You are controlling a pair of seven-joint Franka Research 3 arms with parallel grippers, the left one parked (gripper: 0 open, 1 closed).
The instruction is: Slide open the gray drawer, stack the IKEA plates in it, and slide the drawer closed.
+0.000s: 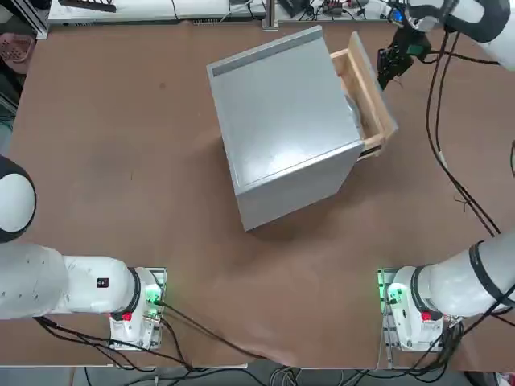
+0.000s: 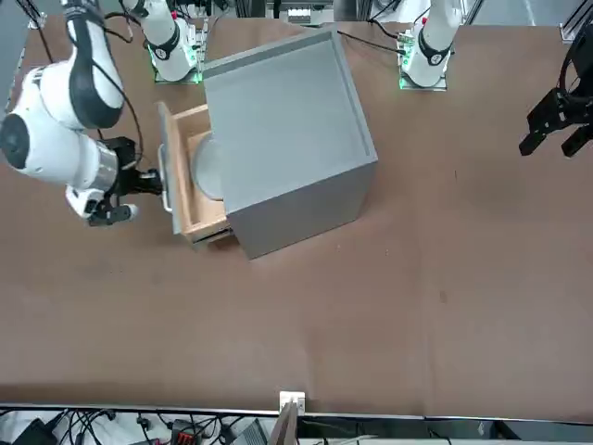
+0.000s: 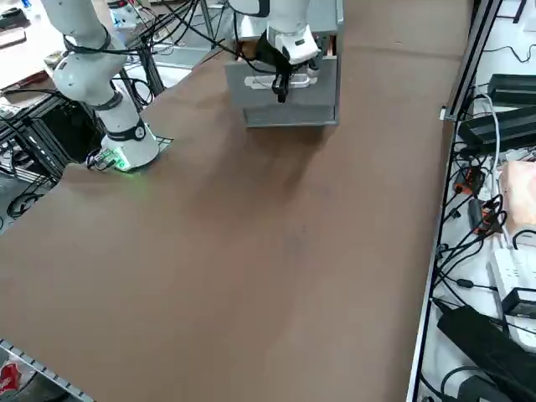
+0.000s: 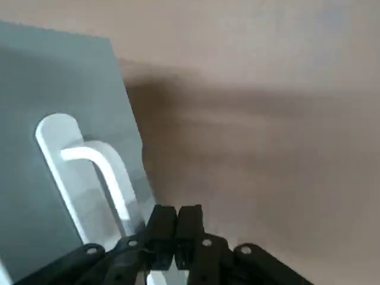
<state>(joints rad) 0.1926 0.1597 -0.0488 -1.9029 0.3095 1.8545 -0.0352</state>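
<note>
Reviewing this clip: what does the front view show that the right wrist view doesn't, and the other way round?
Only the front view shows the cabinet's top, the open drawer's wooden interior and a pale round plate in it.

Only the right wrist view shows the curved handle's mounting plate clearly, and the right pincer with its fingertips shut, close to the handle.

Both show the drawer's gray front panel, its handle and the brown tabletop.
</note>
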